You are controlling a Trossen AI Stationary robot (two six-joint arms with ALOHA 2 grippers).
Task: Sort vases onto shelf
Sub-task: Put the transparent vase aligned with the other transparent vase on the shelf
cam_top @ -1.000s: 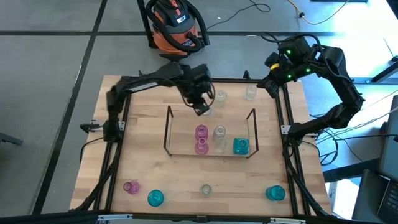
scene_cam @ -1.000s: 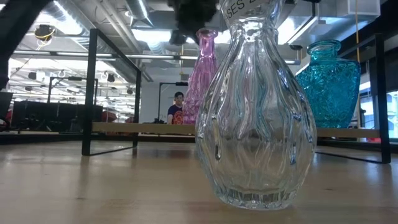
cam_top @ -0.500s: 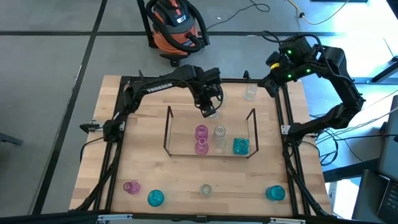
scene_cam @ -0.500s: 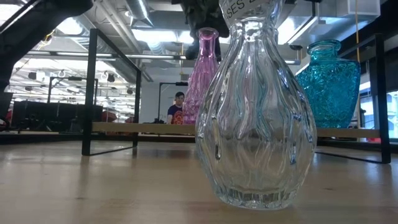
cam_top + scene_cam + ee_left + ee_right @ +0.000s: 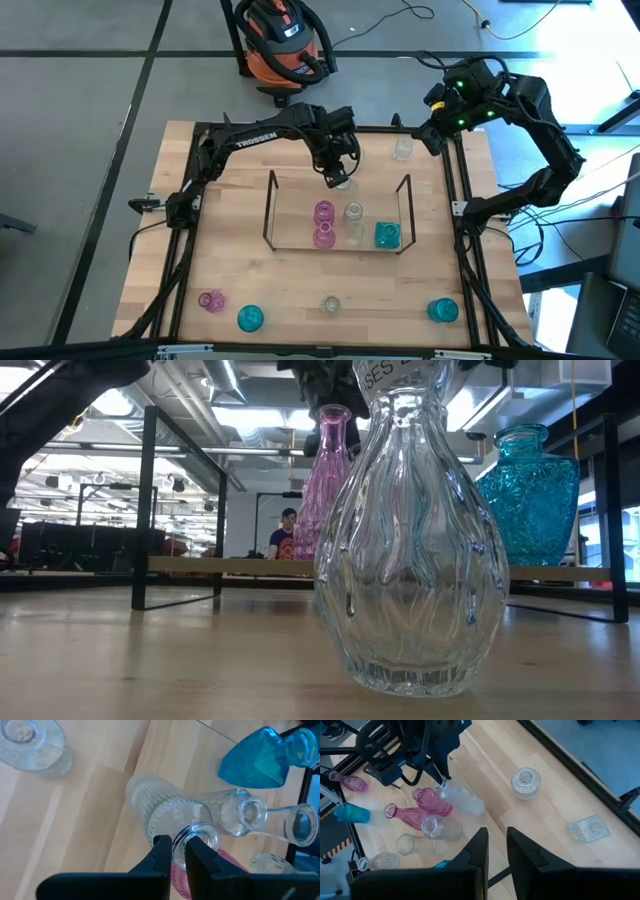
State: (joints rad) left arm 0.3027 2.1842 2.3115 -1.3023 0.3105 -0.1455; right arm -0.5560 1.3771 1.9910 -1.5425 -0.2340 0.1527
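We count five vases already standing on the shelf [image 5: 272, 212]: two pink vases [image 5: 324, 212] one behind the other, two clear ones [image 5: 353, 213] beside them, and a teal vase [image 5: 387, 235] at the right end. Our left gripper [image 5: 337, 177] hangs just beyond the shelf's far edge, its jaws pinched on the rim of a ribbed clear vase [image 5: 167, 815], which is lifted and tilted above the wood. Our right gripper [image 5: 432, 105] waits over the table's far right corner with nothing between its narrowly parted fingers. Still to sort, as we judge it: two clear vases near the far edge [image 5: 403, 148] and four along the near edge, a pink, two teal and a clear one [image 5: 331, 305].
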